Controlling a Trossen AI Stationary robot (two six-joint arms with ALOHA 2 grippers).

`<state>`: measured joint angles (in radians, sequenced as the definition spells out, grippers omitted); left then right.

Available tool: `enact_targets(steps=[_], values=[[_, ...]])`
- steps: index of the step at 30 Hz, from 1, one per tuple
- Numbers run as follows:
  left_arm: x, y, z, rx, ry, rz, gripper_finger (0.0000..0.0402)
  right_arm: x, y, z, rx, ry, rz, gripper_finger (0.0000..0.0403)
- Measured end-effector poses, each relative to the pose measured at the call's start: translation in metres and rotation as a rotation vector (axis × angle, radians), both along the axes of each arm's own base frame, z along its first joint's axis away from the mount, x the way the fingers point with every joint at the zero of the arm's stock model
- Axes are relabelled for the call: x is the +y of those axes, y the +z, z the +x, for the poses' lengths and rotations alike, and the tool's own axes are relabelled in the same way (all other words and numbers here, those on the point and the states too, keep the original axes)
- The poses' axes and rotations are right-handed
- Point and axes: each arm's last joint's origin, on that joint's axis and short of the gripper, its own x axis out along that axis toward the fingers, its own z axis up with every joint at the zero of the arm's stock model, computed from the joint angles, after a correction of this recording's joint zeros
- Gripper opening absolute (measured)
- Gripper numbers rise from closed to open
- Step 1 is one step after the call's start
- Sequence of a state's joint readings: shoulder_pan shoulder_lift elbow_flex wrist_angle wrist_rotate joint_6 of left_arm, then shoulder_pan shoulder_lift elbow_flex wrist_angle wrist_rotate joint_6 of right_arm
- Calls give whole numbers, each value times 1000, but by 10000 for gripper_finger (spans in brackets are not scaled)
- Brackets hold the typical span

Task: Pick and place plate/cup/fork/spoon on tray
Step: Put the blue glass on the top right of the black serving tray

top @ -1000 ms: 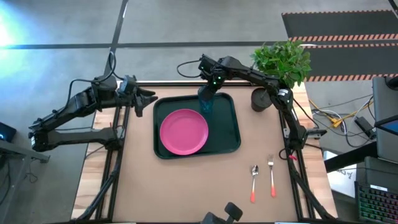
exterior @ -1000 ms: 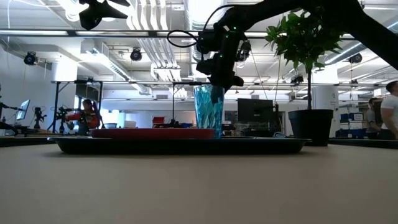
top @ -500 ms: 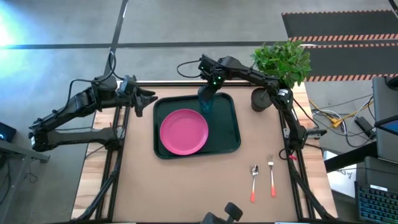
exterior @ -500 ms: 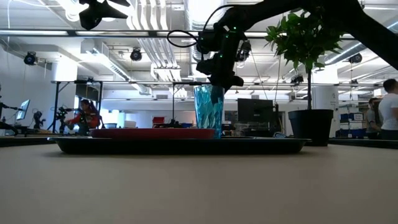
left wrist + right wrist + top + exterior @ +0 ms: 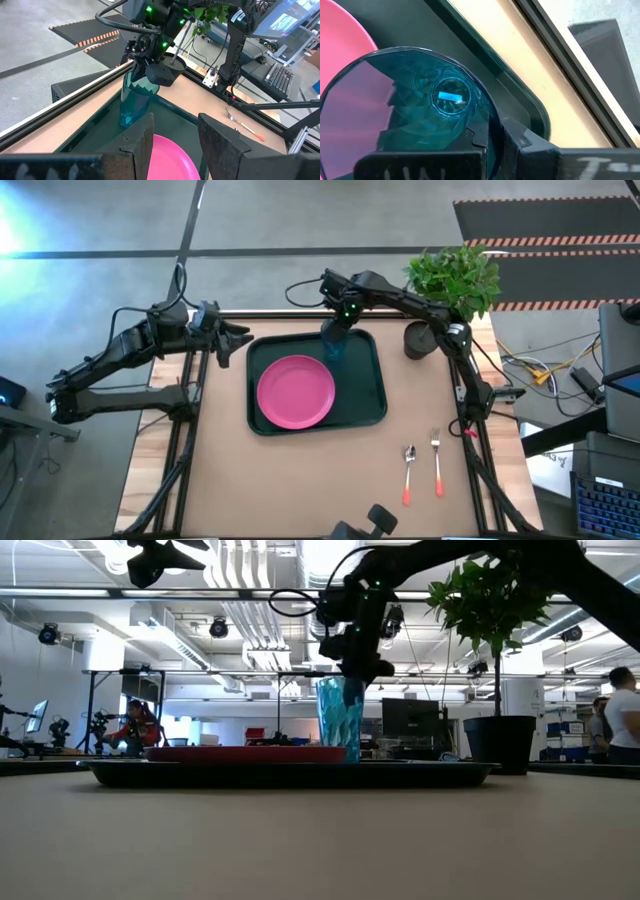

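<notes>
The small teal ribbed plastic cup [image 5: 340, 718] is standing pinched by its rim in the right gripper [image 5: 334, 332], jaws clamped on it, in the dark green rectangular tray's [image 5: 372, 385] far corner, beside the round pink plate [image 5: 295, 391]. Left gripper [image 5: 240, 338] is waiting with fingers apart.

Teal cup [image 5: 340, 718] upright (on tray [image 5: 372, 402])
</notes>
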<state>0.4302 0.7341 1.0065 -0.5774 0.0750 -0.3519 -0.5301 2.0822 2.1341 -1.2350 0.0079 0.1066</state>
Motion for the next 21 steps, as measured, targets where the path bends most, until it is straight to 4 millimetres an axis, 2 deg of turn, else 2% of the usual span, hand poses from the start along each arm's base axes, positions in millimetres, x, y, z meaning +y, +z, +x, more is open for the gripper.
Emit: enact_targets(steps=[21], values=[[0, 0, 0, -1, 0, 0, 136, 1, 1, -3, 25, 15, -13, 8]])
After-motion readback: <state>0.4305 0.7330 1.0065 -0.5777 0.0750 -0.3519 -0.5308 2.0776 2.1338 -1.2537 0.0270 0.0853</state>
